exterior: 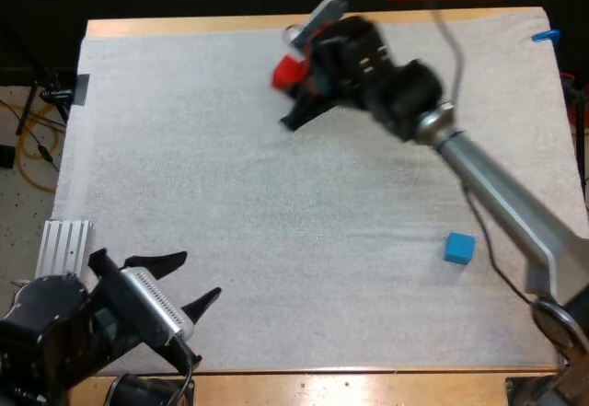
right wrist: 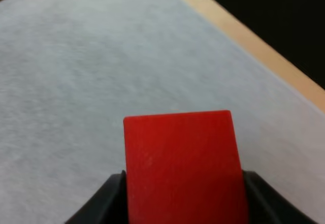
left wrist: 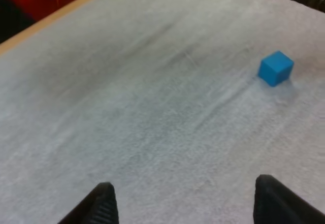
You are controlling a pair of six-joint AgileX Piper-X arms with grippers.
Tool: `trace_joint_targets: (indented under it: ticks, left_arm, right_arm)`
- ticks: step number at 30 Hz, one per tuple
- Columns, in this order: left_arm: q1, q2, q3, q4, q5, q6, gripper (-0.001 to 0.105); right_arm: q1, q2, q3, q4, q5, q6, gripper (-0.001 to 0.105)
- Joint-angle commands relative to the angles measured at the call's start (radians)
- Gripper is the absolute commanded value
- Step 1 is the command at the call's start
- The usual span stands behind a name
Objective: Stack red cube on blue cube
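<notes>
Right hand [exterior: 294, 88] grasps the red cube [exterior: 283, 75] near the surface's far edge.
The blue cube [exterior: 459, 247] lies well apart from it, by the right edge toward the near side. The left hand [exterior: 191, 282] is released and empty at the near left corner. Risk: the carry is long, and a release off-centre could tip red off, or a low approach shove blue aside.
</notes>
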Motion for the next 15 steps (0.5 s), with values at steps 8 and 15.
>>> trace_joint_targets:
  ticks: [8, 15]
  left_arm:
    - [-0.122, 0.081, -0.003, -0.075, 0.003, -0.006, 0.057]
    - [-0.122, 0.120, -0.003, -0.130, 0.003, 0.007, 0.057]
  right_arm:
    - [-0.147, -0.098, -0.009, 0.181, -0.012, -0.005, 0.005]
    - [-0.196, -0.198, 0.076, 0.256, -0.002, -0.012, 0.005]
